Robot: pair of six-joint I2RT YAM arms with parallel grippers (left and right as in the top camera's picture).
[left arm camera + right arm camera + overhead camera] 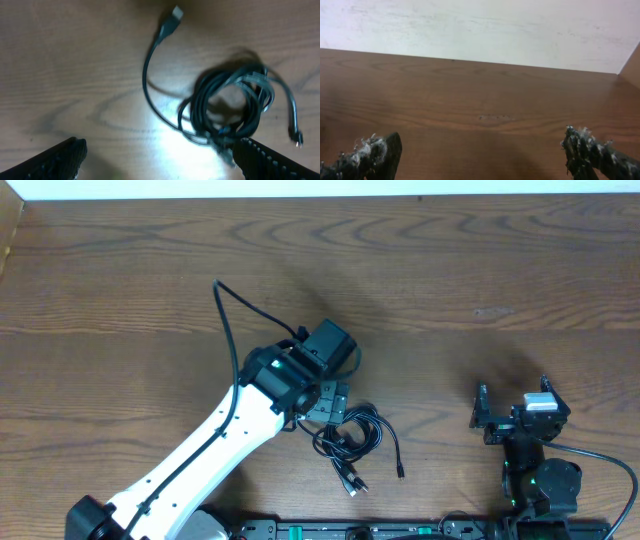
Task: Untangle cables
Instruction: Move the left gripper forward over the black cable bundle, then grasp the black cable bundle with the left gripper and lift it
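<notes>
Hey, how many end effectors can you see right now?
2. The left end effector is right at the tangled cables near the middle; the right end effector is off to the right, away from them. Both are open.

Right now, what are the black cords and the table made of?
The cords look like black rubber or plastic: thin, bendy, a bit shiny under the light. The table looks like brown wood with a smooth finish, maybe only a wood-look top: wavy grain lines run across it.
</notes>
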